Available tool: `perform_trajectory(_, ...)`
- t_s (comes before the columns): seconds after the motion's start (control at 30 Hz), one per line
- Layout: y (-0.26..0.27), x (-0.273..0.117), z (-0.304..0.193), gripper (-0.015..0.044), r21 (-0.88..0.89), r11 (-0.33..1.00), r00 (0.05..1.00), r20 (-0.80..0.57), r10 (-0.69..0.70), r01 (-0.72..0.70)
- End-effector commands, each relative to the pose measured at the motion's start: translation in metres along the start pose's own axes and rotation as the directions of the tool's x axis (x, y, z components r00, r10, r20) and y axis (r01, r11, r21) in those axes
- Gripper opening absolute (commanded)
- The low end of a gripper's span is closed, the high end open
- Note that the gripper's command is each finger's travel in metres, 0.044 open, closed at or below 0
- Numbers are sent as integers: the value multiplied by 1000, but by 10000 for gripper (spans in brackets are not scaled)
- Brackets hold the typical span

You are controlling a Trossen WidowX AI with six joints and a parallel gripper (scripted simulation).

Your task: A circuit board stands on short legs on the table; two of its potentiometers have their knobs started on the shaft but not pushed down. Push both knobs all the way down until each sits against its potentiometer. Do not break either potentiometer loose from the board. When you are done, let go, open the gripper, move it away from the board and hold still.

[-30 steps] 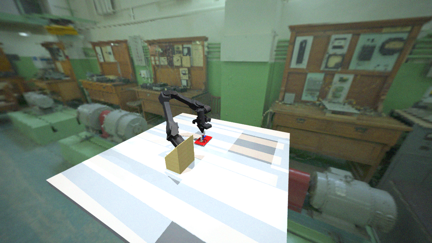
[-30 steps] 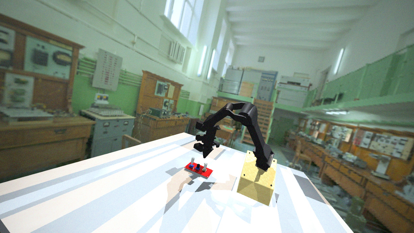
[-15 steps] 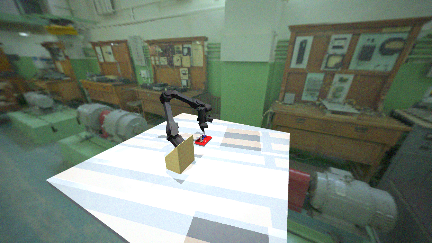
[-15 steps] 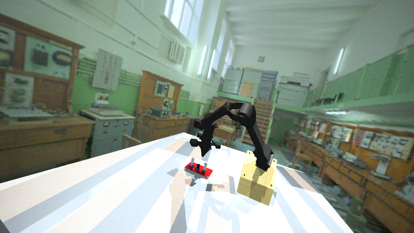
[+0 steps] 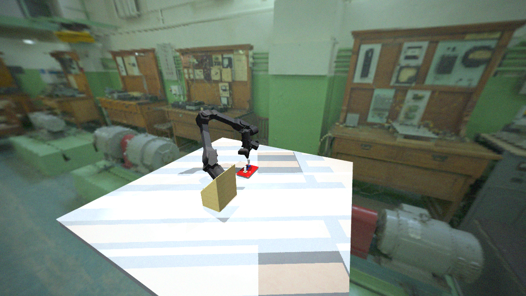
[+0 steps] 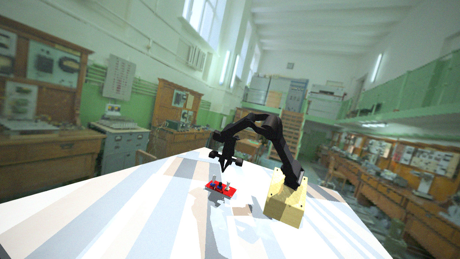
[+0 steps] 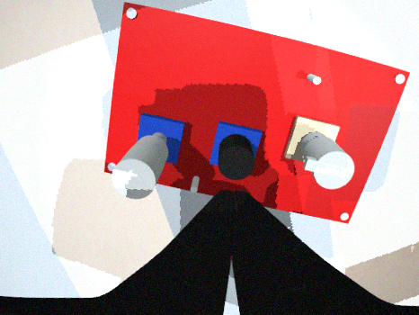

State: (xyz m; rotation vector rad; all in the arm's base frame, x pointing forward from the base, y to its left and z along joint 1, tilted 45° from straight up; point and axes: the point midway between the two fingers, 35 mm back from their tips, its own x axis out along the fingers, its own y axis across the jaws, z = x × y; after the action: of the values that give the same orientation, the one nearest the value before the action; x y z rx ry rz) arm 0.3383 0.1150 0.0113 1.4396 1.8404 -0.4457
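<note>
The red circuit board (image 5: 251, 172) (image 6: 231, 192) (image 7: 202, 58) stands on the table. In the wrist view a grey knob (image 7: 145, 162) (image 6: 214, 179) stands over the left blue potentiometer (image 7: 173, 130), with a narrower shaft showing at its base. A short black knob (image 7: 236, 157) (image 6: 220, 184) is over the middle blue potentiometer (image 7: 227, 128). Another grey knob (image 7: 334, 170) (image 6: 227, 185) stands over the cream potentiometer (image 7: 330, 128); whether a gap remains below it, I cannot tell. My gripper (image 5: 247, 157) (image 6: 222, 171) (image 7: 231, 203) is shut and empty, above the board near its middle, touching no knob.
A thin pin (image 7: 314, 79) stands near the cream potentiometer and another (image 7: 195, 184) near the board's edge between the blue ones. The arm's yellow base block (image 5: 226, 191) (image 6: 283, 210) stands on the table beside the board.
</note>
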Motion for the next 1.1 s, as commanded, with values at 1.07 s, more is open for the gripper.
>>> perform_trajectory(1.07, 31, -14, -3, 0, 947, 319, 1000, -27, -11, 29)
